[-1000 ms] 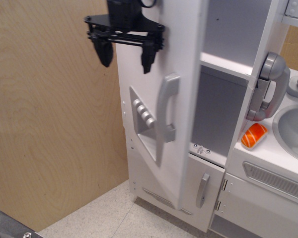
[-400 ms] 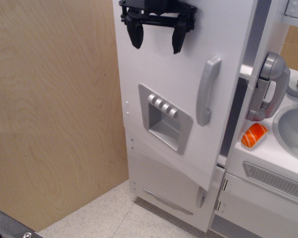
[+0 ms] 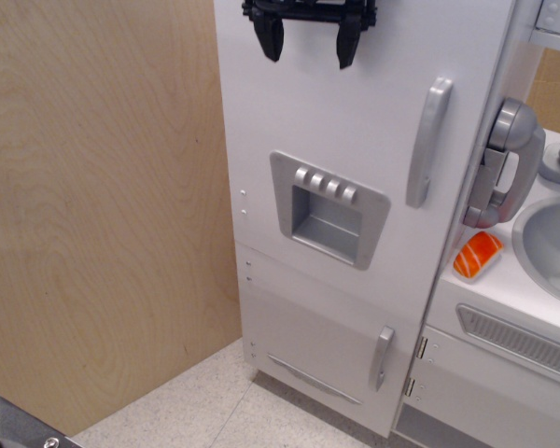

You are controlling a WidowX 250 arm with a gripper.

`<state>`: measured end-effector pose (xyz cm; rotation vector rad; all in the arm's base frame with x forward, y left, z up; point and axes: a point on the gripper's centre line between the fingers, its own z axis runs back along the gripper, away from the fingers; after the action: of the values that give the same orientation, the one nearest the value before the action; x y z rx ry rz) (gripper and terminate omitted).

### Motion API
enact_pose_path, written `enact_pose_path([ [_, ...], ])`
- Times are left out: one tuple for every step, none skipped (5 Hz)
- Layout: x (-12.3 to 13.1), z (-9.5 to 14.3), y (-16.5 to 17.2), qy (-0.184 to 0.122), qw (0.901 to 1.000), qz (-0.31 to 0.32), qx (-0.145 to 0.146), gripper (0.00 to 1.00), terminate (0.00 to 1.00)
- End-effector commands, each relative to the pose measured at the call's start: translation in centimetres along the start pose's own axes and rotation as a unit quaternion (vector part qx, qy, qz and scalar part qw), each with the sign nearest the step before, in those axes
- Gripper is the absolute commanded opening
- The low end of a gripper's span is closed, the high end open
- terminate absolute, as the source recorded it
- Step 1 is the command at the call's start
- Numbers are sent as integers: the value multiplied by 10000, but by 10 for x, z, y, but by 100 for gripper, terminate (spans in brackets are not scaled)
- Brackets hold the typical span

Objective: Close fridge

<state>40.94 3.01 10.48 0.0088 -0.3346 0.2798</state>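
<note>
My tool [image 3: 310,47] hung at the top of the view, its two black fingers [image 3: 273,39] spread apart and pointing down with nothing between them. It sat in front of the upper part of the fridge door [image 3: 355,140]; I could not tell whether the fingertips touched the white panel or hovered just off it.

The fridge [image 3: 261,140] filled the middle of the picture, a tall white cabinet standing against a light wooden wall [image 3: 103,205]. Its large door lay flat across the front, covering the compartment, so that no shelf showed. The long grey handle [image 3: 427,142] ran upright near the door's right edge, and the grey dispenser panel [image 3: 329,207] with its row of four buttons sat below and left of it.

Under the large door was a shorter white door [image 3: 308,341] with a small grey handle [image 3: 382,357], also shut. Just to the right of the fridge a grey toy phone [image 3: 504,163] hung on the neighbouring white unit, beside a grey sink [image 3: 551,247]. An orange and white piece of toy food [image 3: 478,256] lay on the counter beside the sink. The floor [image 3: 215,411] below was speckled and pale.
</note>
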Motion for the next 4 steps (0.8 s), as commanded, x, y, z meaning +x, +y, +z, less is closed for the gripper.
enact_pose_path([
  [23, 18, 7, -823, 9965, -71, -142, 100, 0],
  [0, 23, 19, -182, 9998, 84, 16, 100, 0],
  [-44, 37, 29, 244, 9996, -131, 106, 100, 0],
  [-78, 49, 40, 418, 9977, -537, 74, 100, 0],
])
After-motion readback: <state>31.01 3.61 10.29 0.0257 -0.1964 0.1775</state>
